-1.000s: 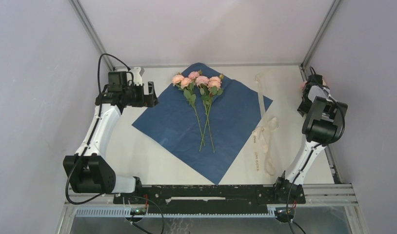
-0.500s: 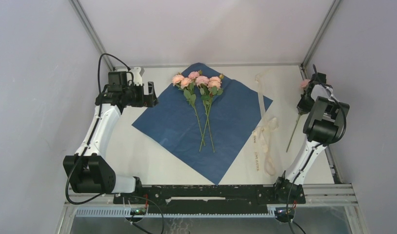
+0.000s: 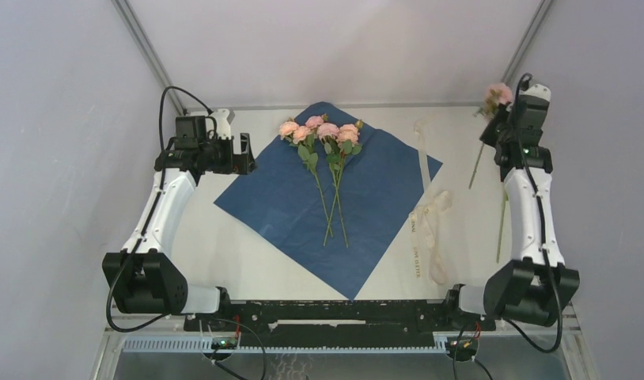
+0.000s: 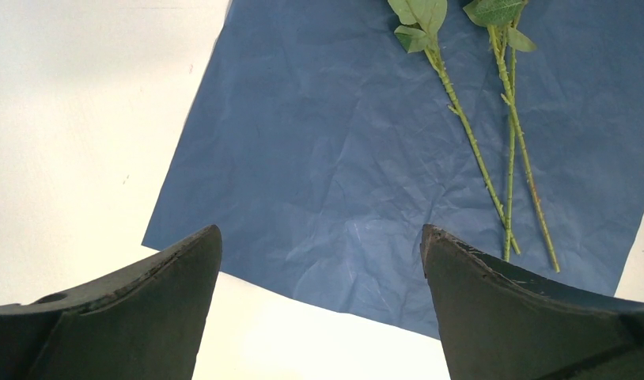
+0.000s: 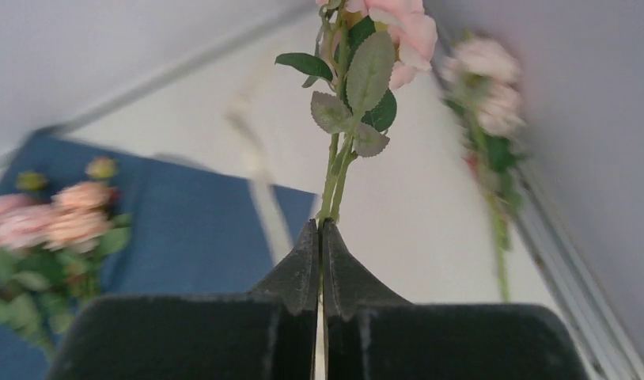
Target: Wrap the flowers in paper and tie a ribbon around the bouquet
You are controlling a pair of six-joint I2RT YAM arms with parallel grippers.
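The flowers [image 3: 323,131] are pink and green-stemmed, the paper [image 3: 279,198] navy, the ribbon [image 3: 423,162] cream.

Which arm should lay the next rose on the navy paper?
Right. The right gripper is shut on a pink rose stem; the left gripper is open and empty near the navy paper sheet.

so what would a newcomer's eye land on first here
The navy paper spread mid-table, a bunch of pink roses lying across it. Then the right claw, raised at the far right, shut on the stem of a single pink rose. A cream ribbon lies right of the paper.
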